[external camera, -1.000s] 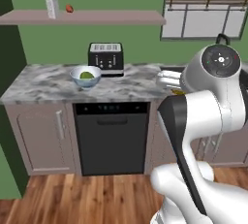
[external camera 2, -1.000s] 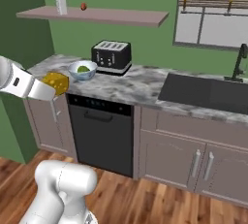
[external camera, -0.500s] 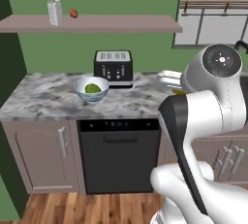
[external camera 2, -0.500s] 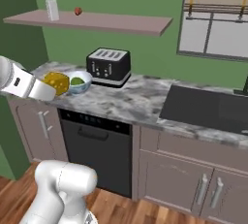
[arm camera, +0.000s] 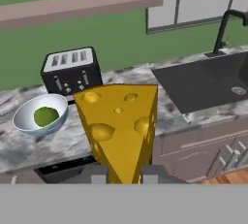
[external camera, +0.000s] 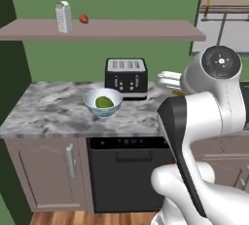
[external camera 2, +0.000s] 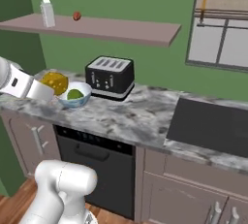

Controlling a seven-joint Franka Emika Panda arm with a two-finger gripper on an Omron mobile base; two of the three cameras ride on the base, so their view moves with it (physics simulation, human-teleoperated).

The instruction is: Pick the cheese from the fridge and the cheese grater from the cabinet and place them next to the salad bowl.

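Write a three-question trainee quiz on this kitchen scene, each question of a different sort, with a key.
1. True or false: the gripper is shut on the cheese.
2. Multiple choice: what stands right behind the salad bowl on the counter? A) a kettle B) the toaster C) a pan
3. Fill in: on the wall shelf, the small red fruit sits beside a white ____.

Key:
1. True; the wedge stands between the finger tips in the hand view.
2. B.
3. Carton.
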